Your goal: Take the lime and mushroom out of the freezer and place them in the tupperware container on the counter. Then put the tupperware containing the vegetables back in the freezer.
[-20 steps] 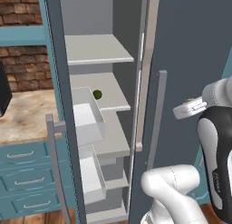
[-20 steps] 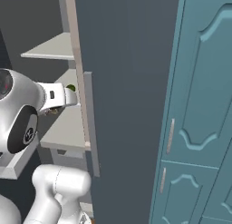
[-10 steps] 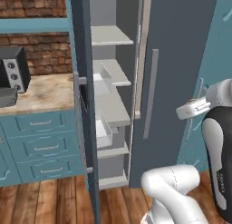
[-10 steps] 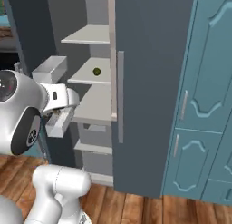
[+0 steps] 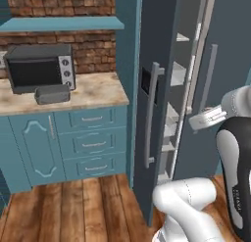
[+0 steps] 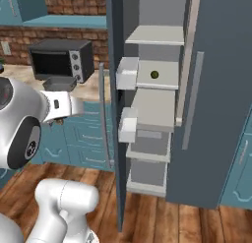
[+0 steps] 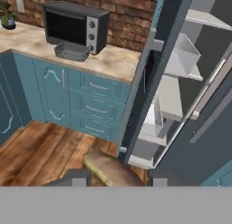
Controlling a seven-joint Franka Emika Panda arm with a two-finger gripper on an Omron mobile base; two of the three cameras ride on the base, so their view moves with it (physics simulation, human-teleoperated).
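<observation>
Swung left since a second ago: worktop point(image 5: 93, 91) and tupperware container point(image 5: 51, 94) entered at 9 o'clock. Gripper point(image 7: 112, 180) clamped on the mushroom point(image 7: 111, 168). Lime point(image 6: 154, 75) stayed shelved in freezer point(image 6: 209, 114).

Whole view swung around since a second ago, so that's the base turning, not the stuff moving. In the left base view the freezer point(image 5: 162, 104) slid from the middle over to the right, and the bench point(image 5: 93, 91), toaster oven point(image 5: 40, 67) and tupperware container point(image 5: 52, 94) came into the upper left. In the right base view the lime point(image 6: 154, 75) on its shelf is now visible, upper middle.
</observation>
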